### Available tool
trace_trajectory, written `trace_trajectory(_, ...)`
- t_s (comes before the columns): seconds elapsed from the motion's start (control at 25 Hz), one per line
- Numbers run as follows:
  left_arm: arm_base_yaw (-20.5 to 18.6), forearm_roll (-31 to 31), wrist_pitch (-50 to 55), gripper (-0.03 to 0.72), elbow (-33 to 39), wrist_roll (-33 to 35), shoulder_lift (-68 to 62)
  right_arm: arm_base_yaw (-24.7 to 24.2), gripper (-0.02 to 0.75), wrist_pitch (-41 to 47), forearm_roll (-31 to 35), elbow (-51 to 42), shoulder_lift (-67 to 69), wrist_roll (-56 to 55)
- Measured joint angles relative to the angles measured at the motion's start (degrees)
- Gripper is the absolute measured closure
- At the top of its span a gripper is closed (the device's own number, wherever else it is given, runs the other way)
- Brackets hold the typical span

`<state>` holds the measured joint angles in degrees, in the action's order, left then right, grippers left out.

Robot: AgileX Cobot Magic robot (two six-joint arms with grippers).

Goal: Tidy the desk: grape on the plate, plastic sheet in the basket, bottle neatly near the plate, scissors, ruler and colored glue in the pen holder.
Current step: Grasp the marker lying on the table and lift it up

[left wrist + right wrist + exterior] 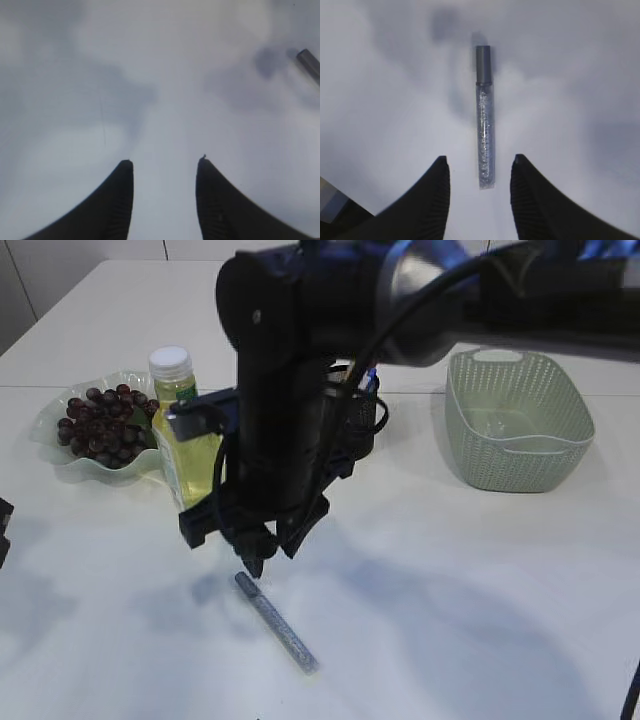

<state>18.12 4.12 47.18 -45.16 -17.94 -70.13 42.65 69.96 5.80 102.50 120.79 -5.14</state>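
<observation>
The colored glue, a silver glitter tube with a grey cap, lies flat on the white table. My right gripper hangs just above its capped end, reaching across from the right. In the right wrist view the open jaws straddle the tube's lower end without touching it. My left gripper is open over bare table, with the glue's cap at the top right. Grapes lie on the plate. The yellow-green bottle stands upright beside the plate. Scissors, ruler and plastic sheet are not visible.
A green mesh basket stands at the right rear. The dark pen holder is mostly hidden behind my right arm. The tabletop continues below the glue.
</observation>
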Motion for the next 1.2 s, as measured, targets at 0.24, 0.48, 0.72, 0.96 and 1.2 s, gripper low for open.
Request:
trace_trajectory(0.24,0.0,0.0,0.0,0.381,0.0,0.23,0.0,1.47,0.406,0.0,-2.58,0.0,4.78,-2.49)
trace_trajectory(0.48,0.0,0.0,0.0,0.381,0.0,0.32,0.0,1.47,0.406,-4.23,-3.27,0.0,6.49,-2.23)
trace_trajectory(0.72,0.0,0.0,0.0,0.381,0.0,0.35,0.0,1.47,0.406,-6.53,-3.41,0.14,7.42,-1.15)
trace_trajectory(0.96,0.0,0.0,0.0,0.381,0.0,0.35,0.0,1.47,0.406,-6.53,-3.41,0.18,9.52,-1.13)
trace_trajectory(1.2,0.0,0.0,0.0,0.381,0.0,0.35,0.0,1.47,0.406,-6.53,-3.41,0.18,10.54,-1.03)
